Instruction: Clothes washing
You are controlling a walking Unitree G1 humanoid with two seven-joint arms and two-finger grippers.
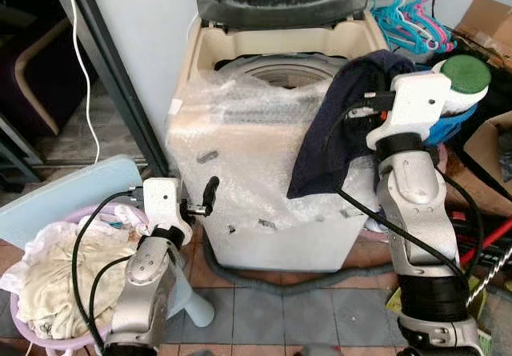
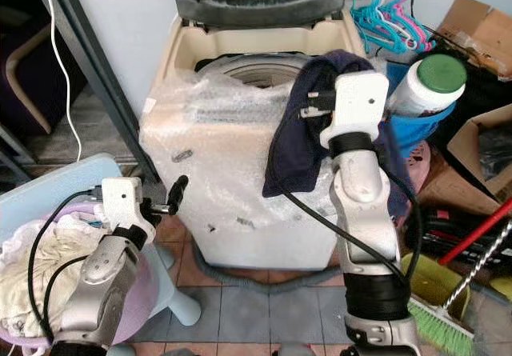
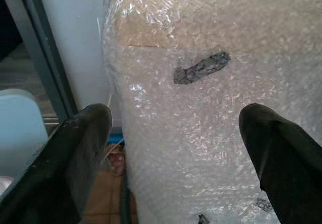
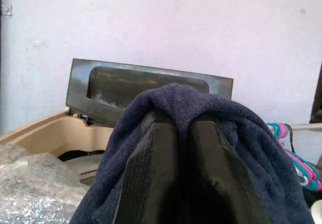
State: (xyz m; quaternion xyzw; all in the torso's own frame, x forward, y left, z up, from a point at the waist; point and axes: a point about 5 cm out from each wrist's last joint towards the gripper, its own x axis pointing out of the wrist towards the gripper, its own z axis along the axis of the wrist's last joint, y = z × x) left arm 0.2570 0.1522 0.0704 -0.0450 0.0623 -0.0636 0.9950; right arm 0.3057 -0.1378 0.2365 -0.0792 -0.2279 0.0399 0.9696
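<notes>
Cloth is what I have in my right end effector (image 4: pixel 183 133): its two fingers are pinched together on a fold of the dark blue towel (image 1: pixel 336 124), which hangs long-axis down over the washer's front edge. The open drum (image 1: pixel 280 72) lies just ahead of and below that end effector, so I judge forward-and-drop comes next. My left end effector (image 1: pixel 200 200) sits low, fingers spread wide, holding nothing, beside the laundry basket (image 1: pixel 48 344).

Navy towel (image 1: pixel 336 124) hanging from right gripper.
</notes>
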